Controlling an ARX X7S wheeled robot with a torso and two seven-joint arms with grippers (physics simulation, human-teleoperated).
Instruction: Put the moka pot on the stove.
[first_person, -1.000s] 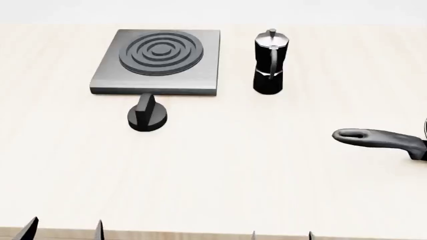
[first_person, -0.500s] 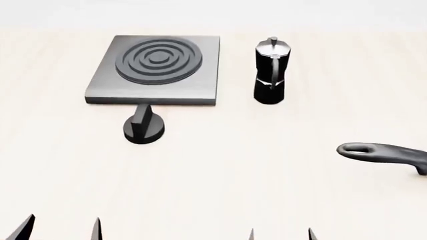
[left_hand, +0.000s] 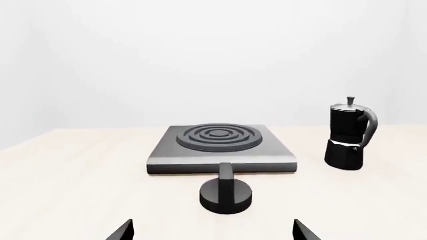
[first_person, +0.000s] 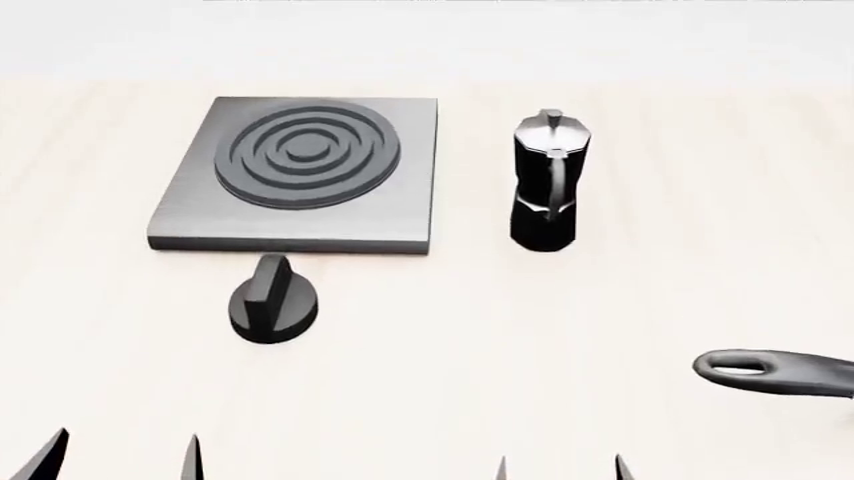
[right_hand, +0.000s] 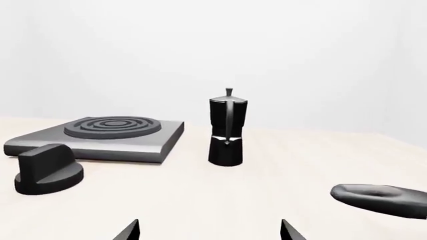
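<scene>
Both grippers hang low at the near edge of the table, left gripper (first_person: 118, 458) and right gripper (first_person: 561, 467), fingertips spread apart with nothing between them. The pot (first_person: 545, 181) stands upright on the table just right of the stove (first_person: 300, 172), not touching it, handle toward the robot. A knob (first_person: 274, 299) sits before the stove; a pan handle (first_person: 774, 372) lies far right.

The black, silver-lidded moka pot (first_person: 545, 181) stands upright on the desk (first_person: 534, 340), just right of the flat grey stove (first_person: 296, 176), apart from it.
</scene>
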